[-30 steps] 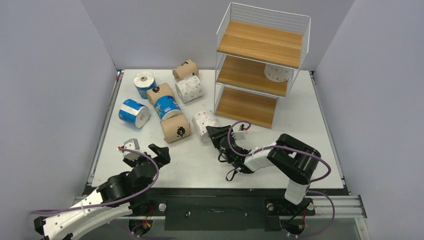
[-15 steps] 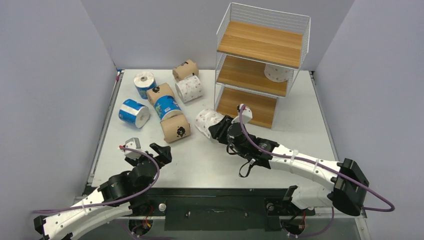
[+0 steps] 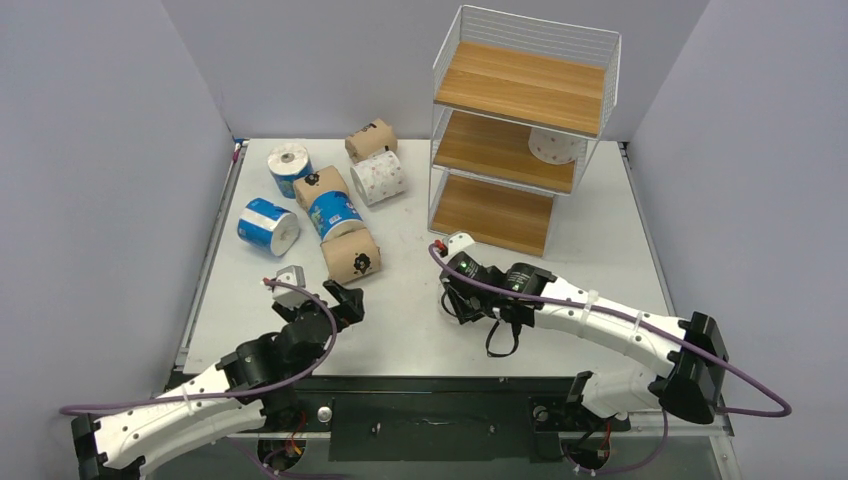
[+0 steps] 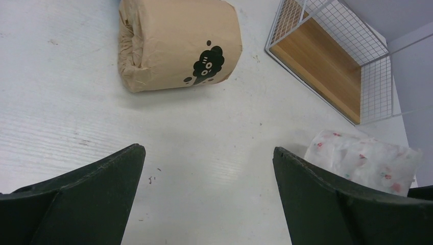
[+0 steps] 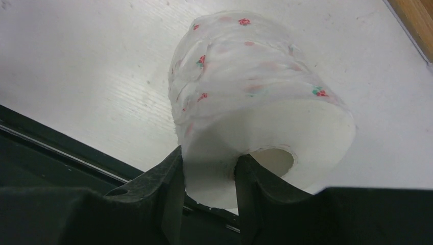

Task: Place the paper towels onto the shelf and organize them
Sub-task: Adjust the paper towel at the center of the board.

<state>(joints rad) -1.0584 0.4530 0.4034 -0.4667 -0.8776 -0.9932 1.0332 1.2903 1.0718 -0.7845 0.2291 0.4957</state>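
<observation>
My right gripper (image 5: 208, 156) is shut on a white paper towel roll with pinkish dots (image 5: 255, 92): one finger sits in the core hole, the other outside the wall. It holds the roll above the table in front of the shelf (image 3: 520, 100). In the top view the right gripper (image 3: 458, 295) hides this roll. My left gripper (image 4: 207, 153) is open and empty, low over the table, just short of a brown roll with a black mark (image 4: 178, 46). From above, the left gripper (image 3: 335, 300) is near that brown roll (image 3: 350, 258). Another dotted roll (image 3: 553, 146) lies on the shelf's middle board.
At the back left of the table lie more rolls: blue-and-white ones (image 3: 268, 225) (image 3: 290, 165) (image 3: 335, 212), brown ones (image 3: 320, 185) (image 3: 370, 138) and a dotted one (image 3: 378, 177). Grey walls close in both sides.
The right arm has taken the dotted roll off the table and drawn it back toward the near edge. The left arm has reached forward toward the brown roll.
</observation>
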